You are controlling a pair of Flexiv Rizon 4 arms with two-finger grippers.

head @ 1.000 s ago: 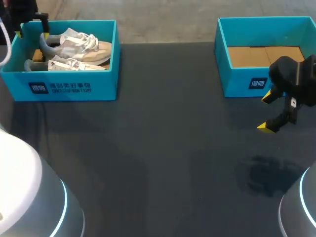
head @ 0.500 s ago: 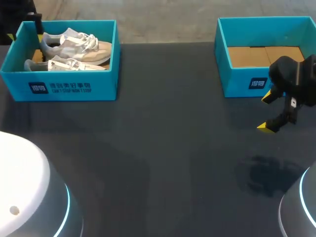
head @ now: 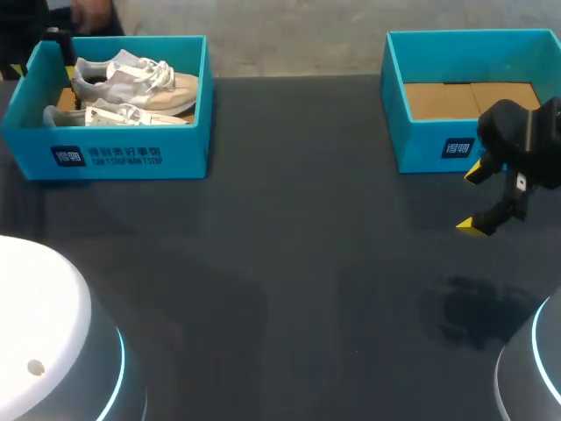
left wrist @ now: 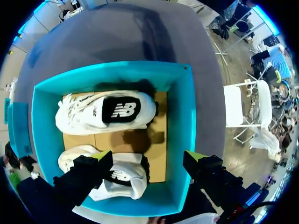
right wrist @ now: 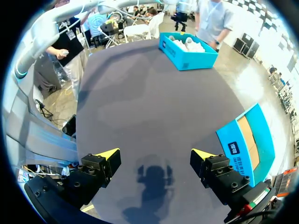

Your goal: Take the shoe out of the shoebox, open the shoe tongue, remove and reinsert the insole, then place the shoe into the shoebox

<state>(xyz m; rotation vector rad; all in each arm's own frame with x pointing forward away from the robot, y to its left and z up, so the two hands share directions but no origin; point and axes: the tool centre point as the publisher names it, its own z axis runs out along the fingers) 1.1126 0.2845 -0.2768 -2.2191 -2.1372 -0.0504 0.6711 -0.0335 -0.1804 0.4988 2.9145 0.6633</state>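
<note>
Two pale grey-and-white shoes lie side by side in the blue shoebox [head: 123, 153] at the table's far left: one shoe [head: 131, 77] behind, the other shoe [head: 114, 114] in front. In the left wrist view my left gripper [left wrist: 148, 156] hangs open above this shoebox [left wrist: 184, 121]. The near shoe [left wrist: 117, 179] lies under and between its fingers, and the second shoe [left wrist: 105, 112] lies ahead. My right gripper [head: 475, 198] stands open and empty over the table, in front of the other blue box. Its fingers [right wrist: 105, 158] hold nothing.
An empty blue box [head: 394, 105] with a cardboard floor stands at the back right, beside my right gripper [right wrist: 155, 154], and shows as a box [right wrist: 247, 140] in the right wrist view. Dark tabletop [head: 289, 263] stretches between the two boxes.
My left arm has drawn away to the left over the shoebox, so its gripper has nearly left the head view. The right arm and both shoes have not moved.
</note>
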